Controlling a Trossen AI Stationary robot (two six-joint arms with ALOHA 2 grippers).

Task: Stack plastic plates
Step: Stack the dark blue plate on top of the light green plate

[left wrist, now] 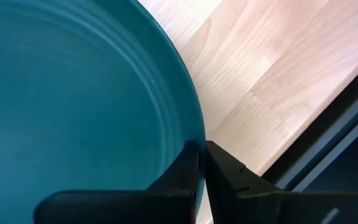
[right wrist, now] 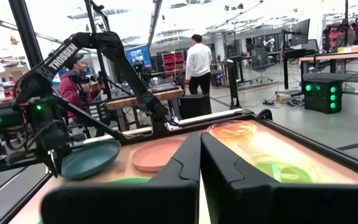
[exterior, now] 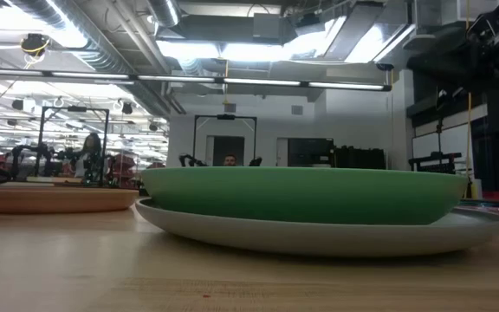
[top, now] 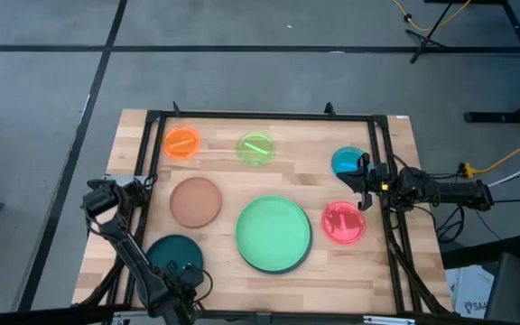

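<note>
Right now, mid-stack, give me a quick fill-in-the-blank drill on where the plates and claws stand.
1. The left claw is shut on the rim of the ____ plate.
2. The light green plate sits on top of the ____ plate.
3. The right claw, its fingers closed and holding nothing, is nearest to the ____ plate.
4. The brown plate lies between the dark teal plate and the ____ plate.

Missing words: dark teal; grey; blue; orange
</note>
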